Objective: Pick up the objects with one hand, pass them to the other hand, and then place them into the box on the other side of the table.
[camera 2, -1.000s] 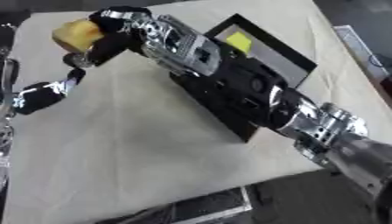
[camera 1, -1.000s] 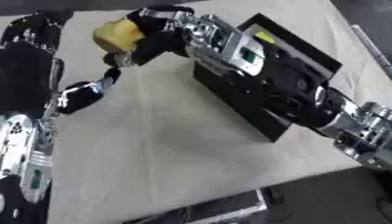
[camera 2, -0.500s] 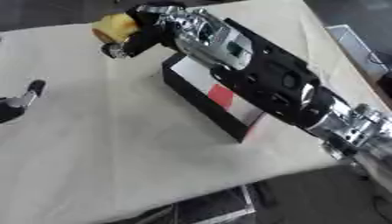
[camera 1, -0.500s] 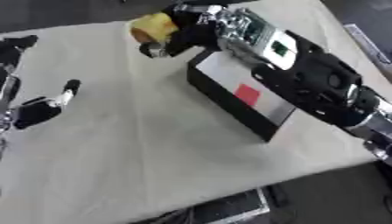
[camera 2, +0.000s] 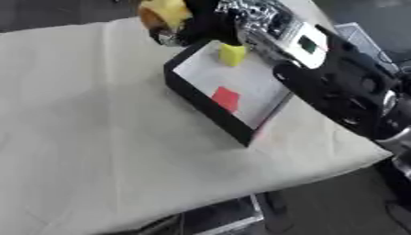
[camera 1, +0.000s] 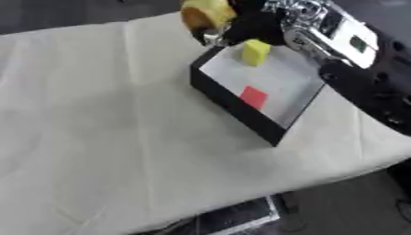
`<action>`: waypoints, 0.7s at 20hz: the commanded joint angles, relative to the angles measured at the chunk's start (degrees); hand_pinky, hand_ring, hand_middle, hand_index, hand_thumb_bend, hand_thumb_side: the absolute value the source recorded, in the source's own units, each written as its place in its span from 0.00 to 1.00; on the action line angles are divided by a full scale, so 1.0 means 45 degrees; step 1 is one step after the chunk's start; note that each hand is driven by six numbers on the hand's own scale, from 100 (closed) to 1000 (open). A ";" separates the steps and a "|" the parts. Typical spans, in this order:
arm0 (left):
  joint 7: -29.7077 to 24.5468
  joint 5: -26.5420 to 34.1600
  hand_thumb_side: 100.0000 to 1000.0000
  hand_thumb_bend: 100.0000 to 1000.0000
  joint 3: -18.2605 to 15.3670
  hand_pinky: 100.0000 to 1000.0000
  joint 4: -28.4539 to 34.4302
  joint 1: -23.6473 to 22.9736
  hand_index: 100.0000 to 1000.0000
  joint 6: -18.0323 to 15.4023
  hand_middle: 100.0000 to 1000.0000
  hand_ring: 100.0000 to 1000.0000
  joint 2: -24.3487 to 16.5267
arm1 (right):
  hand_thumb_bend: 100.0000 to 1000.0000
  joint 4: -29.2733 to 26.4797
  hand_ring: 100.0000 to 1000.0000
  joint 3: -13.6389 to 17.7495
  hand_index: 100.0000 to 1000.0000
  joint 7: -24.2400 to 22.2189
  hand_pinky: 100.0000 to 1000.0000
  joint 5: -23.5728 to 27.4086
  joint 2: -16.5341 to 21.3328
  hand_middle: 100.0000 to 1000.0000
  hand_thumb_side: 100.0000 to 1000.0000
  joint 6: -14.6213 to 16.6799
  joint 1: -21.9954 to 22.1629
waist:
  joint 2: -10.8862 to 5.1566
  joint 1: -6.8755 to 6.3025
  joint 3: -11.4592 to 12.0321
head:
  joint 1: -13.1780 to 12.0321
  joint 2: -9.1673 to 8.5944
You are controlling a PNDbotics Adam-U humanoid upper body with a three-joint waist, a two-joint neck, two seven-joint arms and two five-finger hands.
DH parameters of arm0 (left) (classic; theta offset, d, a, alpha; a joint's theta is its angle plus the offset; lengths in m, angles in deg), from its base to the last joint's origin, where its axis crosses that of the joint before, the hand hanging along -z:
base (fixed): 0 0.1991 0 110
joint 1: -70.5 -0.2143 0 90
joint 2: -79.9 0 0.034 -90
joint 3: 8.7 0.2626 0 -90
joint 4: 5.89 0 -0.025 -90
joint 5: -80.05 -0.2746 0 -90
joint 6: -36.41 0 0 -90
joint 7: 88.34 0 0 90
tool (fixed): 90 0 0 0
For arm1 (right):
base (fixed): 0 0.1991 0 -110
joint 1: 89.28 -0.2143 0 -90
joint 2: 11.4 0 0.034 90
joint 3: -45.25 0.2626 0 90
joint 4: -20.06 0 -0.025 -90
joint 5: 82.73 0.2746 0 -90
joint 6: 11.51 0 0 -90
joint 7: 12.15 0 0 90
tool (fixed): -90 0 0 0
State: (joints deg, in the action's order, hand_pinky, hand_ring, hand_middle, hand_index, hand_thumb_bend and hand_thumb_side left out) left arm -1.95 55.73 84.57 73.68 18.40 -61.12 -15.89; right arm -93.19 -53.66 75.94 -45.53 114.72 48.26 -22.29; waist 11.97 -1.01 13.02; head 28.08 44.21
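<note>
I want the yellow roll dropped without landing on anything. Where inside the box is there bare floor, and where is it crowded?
Inside the box, bare floor lies between the yellow block at the far end and the red piece against the near wall, and again along the right wall. The far corner is crowded: the right hand holds the yellow roll over the rim beside the block.

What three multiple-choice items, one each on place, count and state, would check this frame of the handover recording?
1. Where is the yellow round object?
A. in the right hand, at the box's far corner
B. on the box floor
C. on the cloth left of the box

2. How many things lie inside the box?
A. none
B. two
C. four

3. What is the right hand's state?
A. open and flat
B. curled, holding nothing
C. curled round the yellow round object

Answers: 1 A, it sits in the fingers above the rim; 2 B, a yellow block and a red piece; 3 C, the fingers wrap it.
</note>
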 commanded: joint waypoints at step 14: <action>0.1934 0.4684 0.56 0.23 -0.2180 0.76 0.0761 -0.1284 0.79 0.0045 0.64 0.63 -0.1568 | 0.07 0.1469 0.69 0.2142 0.80 -0.1106 0.93 -0.3136 0.1232 0.51 0.00 0.3471 0.2976 | 0.0142 -0.0087 -0.0017 | -0.0143 -0.0652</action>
State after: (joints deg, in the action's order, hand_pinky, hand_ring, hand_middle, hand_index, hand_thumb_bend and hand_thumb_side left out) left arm 6.12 76.16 75.87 75.56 12.11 -60.93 -20.49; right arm -87.45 -45.19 71.21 -57.96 118.46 62.35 -8.58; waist 13.34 -1.38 12.90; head 27.78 42.21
